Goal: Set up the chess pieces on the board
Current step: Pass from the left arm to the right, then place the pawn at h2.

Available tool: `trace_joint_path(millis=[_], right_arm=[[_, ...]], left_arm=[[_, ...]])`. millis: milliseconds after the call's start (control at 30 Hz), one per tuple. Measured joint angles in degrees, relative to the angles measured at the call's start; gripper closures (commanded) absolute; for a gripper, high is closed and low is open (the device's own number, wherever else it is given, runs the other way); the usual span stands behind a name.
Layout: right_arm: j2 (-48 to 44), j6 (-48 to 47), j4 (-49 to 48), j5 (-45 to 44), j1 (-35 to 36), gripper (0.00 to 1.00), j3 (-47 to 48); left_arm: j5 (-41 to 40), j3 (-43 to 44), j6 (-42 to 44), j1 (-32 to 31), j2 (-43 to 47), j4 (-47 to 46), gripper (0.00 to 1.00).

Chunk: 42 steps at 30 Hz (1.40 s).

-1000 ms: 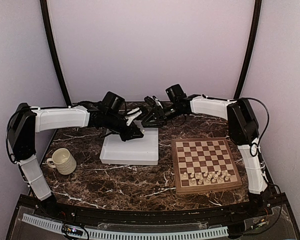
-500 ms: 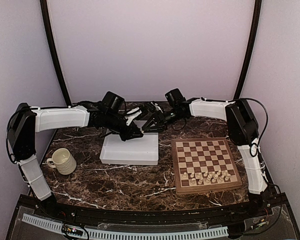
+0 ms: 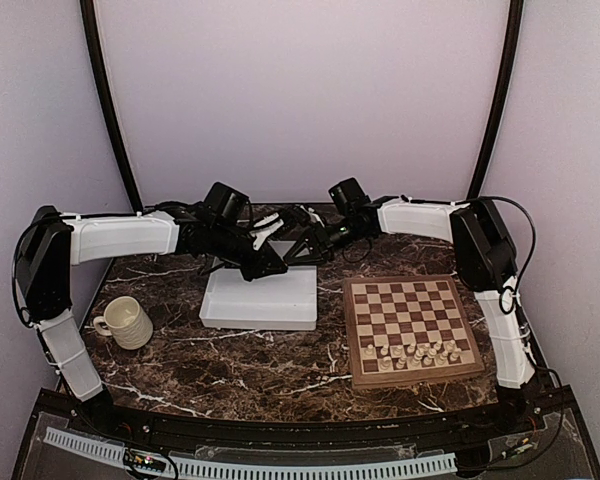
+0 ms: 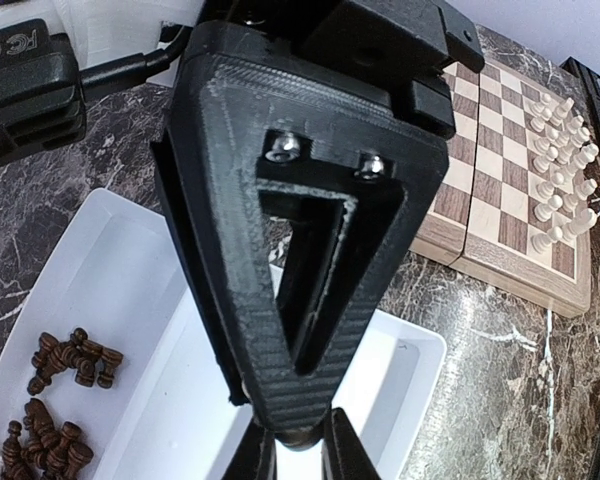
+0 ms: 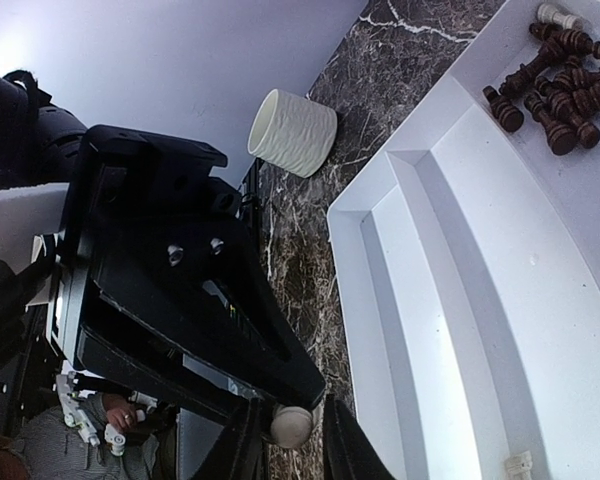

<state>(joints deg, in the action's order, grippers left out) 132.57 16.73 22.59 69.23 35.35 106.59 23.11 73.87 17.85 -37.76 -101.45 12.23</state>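
Two arms meeting above the tray. The left gripper [image 4: 298, 458] and the right gripper [image 5: 292, 447] stood tip to tip over the white divided tray [image 3: 260, 310], which lay mid-table toward the far edge of the marble table [image 3: 280, 365]. A small cream piece [image 5: 292, 425] sat exactly where their fingertips crossed. The pose read as a hand-over. The tray lay on the left arm's side, and the board [image 3: 412, 300] lay by the near right corner beside the right arm's base, so passing the piece across would have spared either arm a long reach. The right jaws stood narrowly apart, one on each side of the cream piece, and it could not be told whether they already pressed it. The left jaws were drawn close about the same spot, and their hold could not be told either. The grippers met at crossed angles, probably so that each pair of fingers had its own free faces of the piece. White pieces [image 3: 412, 353] partly filled the two rows of the board nearest the near edge. The dark pieces [image 4: 65, 365] lay heaped in one end compartment of the tray, so by that showing roughly half the set was not yet placed. A ribbed mug [image 3: 127, 322] stood near the left edge, well apart from the work.
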Motion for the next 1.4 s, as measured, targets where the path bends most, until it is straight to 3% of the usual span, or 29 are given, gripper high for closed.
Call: trace_joint_path(millis=[100,300,400,433,500,700,933,1033,1267,1400], right_arm=[[0.00,0.37,-0.33,0.02,0.07,0.90,0.00],[0.00,-1.46,0.15,-0.72,0.09,0.96,0.07],[-0.15,-5.79,3.28,-3.17,0.13,0.97,0.90],[-0.48,-7.39,4.66,-4.52,0.11,0.97,0.98],[-1.77,-10.56,7.19,-7.76,-0.31,0.97,0.74],[-14.14,-18.97,10.95,-16.87,-3.02,0.97,-6.51],[-34.95,-31.01,14.27,-27.23,-13.75,0.98,-22.12],[-42.01,-35.36,16.50,-31.56,-19.54,0.98,-30.38],[-60.61,-44.65,21.42,-41.53,-28.59,0.98,-48.59],[-69.72,-50.05,25.11,-45.09,-32.22,0.98,-55.56]], left_arm=[[0.04,0.00,0.00,0.00,0.00,0.00,0.97],[-0.57,0.00,-0.07,0.00,0.00,0.02,0.73],[-1.88,-0.04,-0.61,-0.02,0.02,-0.26,0.42],[-2.36,-0.22,-0.50,-0.04,0.13,-0.83,0.12],[-3.80,-1.38,-0.94,-0.02,0.72,-2.43,0.02],[-9.75,-5.62,-3.34,0.15,4.81,-5.86,0.01],[-16.81,-6.01,-13.57,1.84,5.99,-8.28,0.01],[-14.21,-6.01,-18.18,4.11,5.99,-8.31,0.04],[-6.08,-5.68,-25.35,7.45,5.95,-8.02,0.26],[-2.19,-5.18,-27.52,7.34,5.90,-7.45,0.30]])
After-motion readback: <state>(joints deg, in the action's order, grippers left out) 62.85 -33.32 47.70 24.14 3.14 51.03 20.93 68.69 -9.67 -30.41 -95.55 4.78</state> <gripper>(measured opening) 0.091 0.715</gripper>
